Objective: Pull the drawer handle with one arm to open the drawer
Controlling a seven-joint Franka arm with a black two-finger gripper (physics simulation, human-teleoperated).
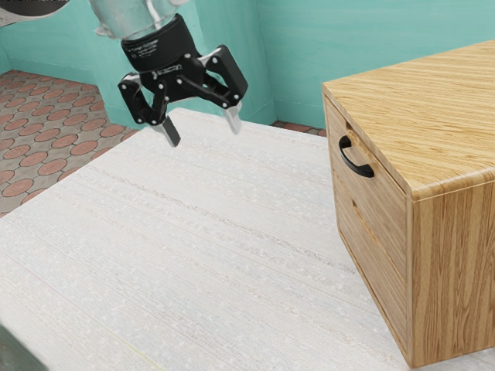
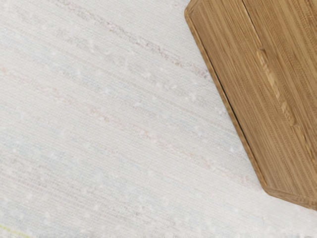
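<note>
A light wooden cabinet (image 1: 433, 193) stands on the white table (image 1: 193, 255) at the exterior view's right. Its front face toward the arm carries a black curved handle (image 1: 355, 158) on the upper drawer (image 1: 370, 174), which looks shut. My black gripper (image 1: 201, 127) hangs open above the table's far part, well to the left of the handle, with nothing between its fingers. The wrist view looks down on the table (image 2: 109, 129) and the cabinet's wooden front (image 2: 262, 84).
Teal walls (image 1: 348, 39) rise behind the table, and a tiled floor (image 1: 46, 131) lies beyond its far left edge. Bare tabletop stretches between my gripper and the cabinet.
</note>
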